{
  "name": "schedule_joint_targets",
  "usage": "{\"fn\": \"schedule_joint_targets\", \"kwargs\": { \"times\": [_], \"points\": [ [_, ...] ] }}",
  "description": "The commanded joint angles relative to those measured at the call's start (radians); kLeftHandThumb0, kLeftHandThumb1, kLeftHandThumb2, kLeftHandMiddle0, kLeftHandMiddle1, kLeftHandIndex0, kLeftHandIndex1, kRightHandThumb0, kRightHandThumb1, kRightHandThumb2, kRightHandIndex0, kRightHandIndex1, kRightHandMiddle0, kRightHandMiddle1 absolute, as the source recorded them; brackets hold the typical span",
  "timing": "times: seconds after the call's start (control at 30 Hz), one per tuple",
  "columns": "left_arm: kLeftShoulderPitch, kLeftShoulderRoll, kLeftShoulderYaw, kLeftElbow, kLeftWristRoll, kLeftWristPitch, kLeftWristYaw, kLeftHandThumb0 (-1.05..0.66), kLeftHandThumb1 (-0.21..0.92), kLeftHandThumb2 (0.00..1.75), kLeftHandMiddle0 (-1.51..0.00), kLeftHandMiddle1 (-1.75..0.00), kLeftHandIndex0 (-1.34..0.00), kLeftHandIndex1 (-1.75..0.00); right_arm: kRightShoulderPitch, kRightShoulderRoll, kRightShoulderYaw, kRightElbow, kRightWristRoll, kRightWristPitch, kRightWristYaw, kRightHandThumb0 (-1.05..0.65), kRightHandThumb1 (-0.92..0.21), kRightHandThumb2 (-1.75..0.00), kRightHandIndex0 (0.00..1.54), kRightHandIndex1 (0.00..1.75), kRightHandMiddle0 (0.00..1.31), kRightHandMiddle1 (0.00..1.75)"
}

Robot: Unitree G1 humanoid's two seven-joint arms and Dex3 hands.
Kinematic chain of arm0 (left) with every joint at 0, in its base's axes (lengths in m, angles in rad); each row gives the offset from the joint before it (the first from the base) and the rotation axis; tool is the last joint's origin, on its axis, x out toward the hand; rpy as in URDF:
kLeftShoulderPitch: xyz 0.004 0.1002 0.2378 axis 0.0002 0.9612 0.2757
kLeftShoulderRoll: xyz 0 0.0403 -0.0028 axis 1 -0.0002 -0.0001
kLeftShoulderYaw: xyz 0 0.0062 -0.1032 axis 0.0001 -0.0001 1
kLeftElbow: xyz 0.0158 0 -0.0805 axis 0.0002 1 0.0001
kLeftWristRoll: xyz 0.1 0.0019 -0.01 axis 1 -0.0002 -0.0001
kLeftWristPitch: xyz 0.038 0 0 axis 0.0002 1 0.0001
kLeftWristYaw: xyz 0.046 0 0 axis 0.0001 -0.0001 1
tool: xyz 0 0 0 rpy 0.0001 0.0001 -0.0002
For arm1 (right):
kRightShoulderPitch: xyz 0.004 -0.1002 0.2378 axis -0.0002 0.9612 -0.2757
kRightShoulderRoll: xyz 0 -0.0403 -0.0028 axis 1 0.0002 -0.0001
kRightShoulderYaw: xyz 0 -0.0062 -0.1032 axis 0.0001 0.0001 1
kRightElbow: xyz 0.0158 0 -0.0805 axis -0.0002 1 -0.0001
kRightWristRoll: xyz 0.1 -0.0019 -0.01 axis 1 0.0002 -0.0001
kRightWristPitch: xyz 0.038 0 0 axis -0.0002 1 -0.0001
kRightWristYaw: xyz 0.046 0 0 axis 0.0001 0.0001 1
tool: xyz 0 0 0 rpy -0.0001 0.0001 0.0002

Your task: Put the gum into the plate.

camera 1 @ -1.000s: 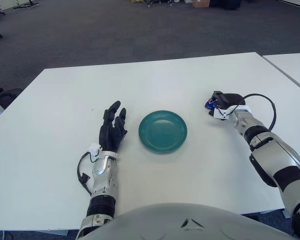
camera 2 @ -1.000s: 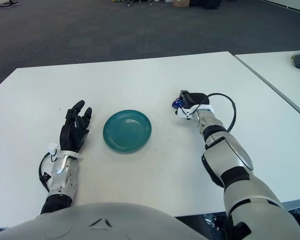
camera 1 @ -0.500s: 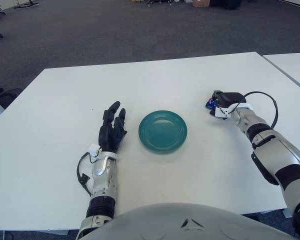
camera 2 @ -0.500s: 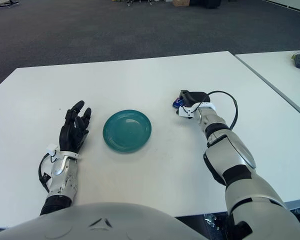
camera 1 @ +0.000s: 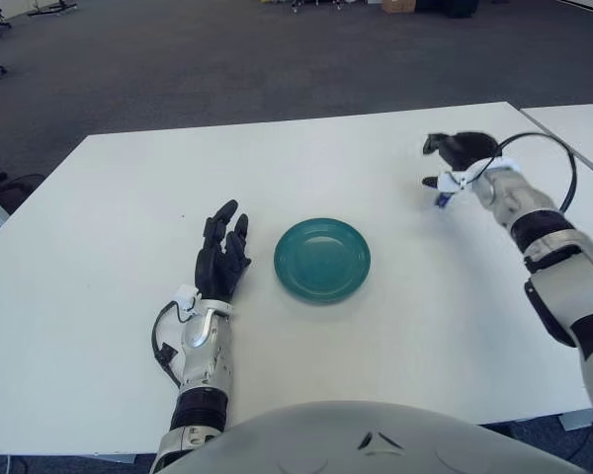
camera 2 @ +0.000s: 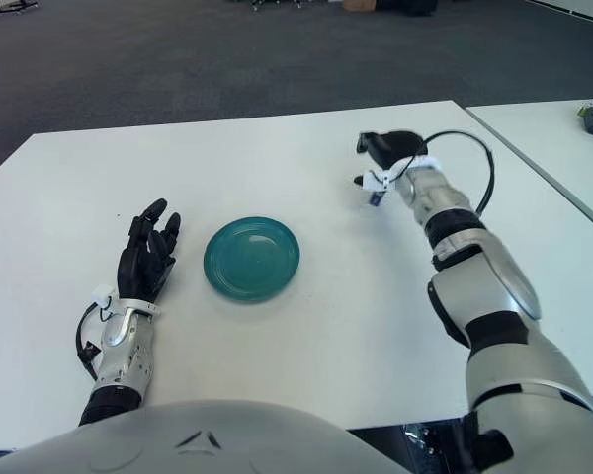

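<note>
Above table [camera 1: 128, 197], gum [camera 1: 443, 197] in right hand [camera 1: 458, 163]

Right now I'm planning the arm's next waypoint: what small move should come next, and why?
Probably raise the right hand farther up and back, away from the plate. It holds the gum raised above the table, well to the plate's right; the left hand shows beside the plate's left.

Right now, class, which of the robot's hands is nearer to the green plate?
Left. The left hand shows just beside the plate, on its left. The right hand, holding the gum, is raised farther off, beyond the plate's right side.
</note>
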State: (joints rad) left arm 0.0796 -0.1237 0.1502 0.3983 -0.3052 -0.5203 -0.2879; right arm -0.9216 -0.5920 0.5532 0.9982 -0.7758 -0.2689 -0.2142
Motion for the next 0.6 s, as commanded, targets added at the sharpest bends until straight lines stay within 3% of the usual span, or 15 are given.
{"fn": "schedule_joint_targets", "kwargs": {
  "times": [0.0, 0.33, 0.57],
  "points": [
    [0.034, -0.029, 0.000, 0.061, -0.003, -0.011, 0.001, -0.81, 0.92, 0.80, -0.33, -0.01, 0.00, -0.83, 0.012, -0.021, -0.015, -0.091, -0.005, 0.019, 0.046, -0.41, -0.57, -0.99, 0.88, 1.75, 0.42, 1.75],
    [0.018, -0.032, 0.003, 0.085, -0.002, -0.023, 0.002, -0.80, 0.92, 0.80, -0.32, -0.01, 0.00, -0.81, 0.029, -0.093, -0.055, -0.290, -0.016, 0.042, 0.156, -0.42, -0.53, -1.05, 0.91, 1.75, 0.45, 1.75],
    [0.006, -0.036, 0.008, 0.097, -0.015, -0.020, -0.005, -0.79, 0.92, 0.80, -0.32, 0.00, 0.00, -0.78, 0.033, -0.091, -0.073, -0.333, -0.022, 0.068, 0.212, -0.43, -0.48, -1.11, 0.98, 1.75, 0.49, 1.75]
  ]
}}
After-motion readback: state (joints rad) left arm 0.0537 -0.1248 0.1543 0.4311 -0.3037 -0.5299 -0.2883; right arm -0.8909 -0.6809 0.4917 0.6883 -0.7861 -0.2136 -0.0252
